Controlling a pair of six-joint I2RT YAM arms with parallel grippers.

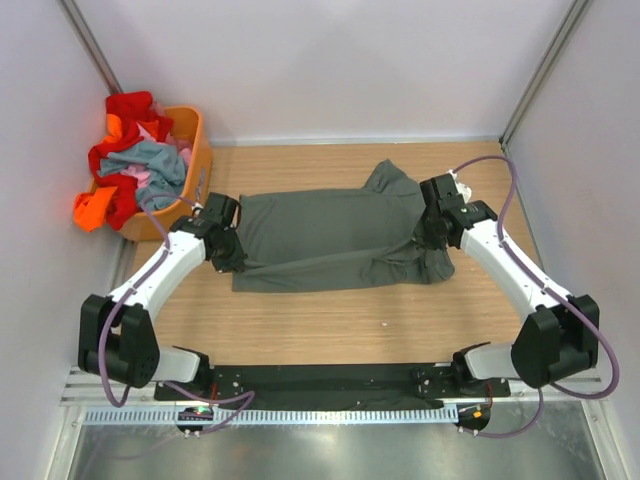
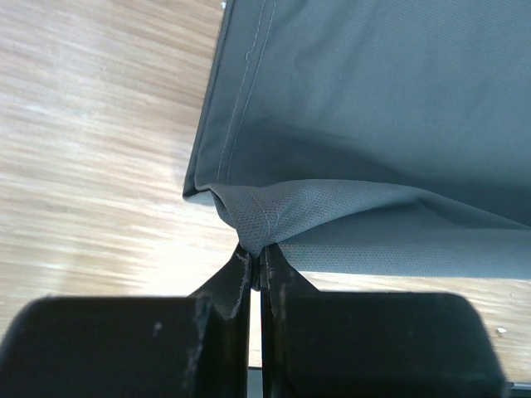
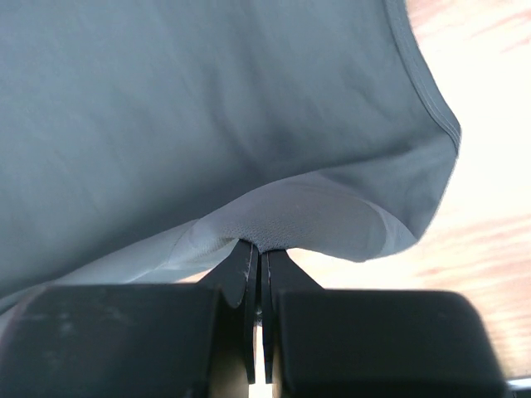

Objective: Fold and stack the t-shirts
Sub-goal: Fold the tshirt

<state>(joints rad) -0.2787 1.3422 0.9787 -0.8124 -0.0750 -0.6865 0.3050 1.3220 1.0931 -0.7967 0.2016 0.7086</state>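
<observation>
Left claw (image 2: 254, 261) and right claw (image 3: 257, 253) each clamped on a thin pinch of the dark grey t-shirt (image 1: 330, 235), which stretches between them on the worktop (image 1: 350, 320). We think either pinch may slip, skewing the fold. Cloth looks partly folded, rumpled near the right claw.

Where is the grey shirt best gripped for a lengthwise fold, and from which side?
At its two ends: the near hem corner on the left and the sleeve end on the right, each from the outer side. The grey shirt lies spread flat sideways, so only its edges offer cloth to pinch. The left gripper and right gripper are shut on it there.
</observation>
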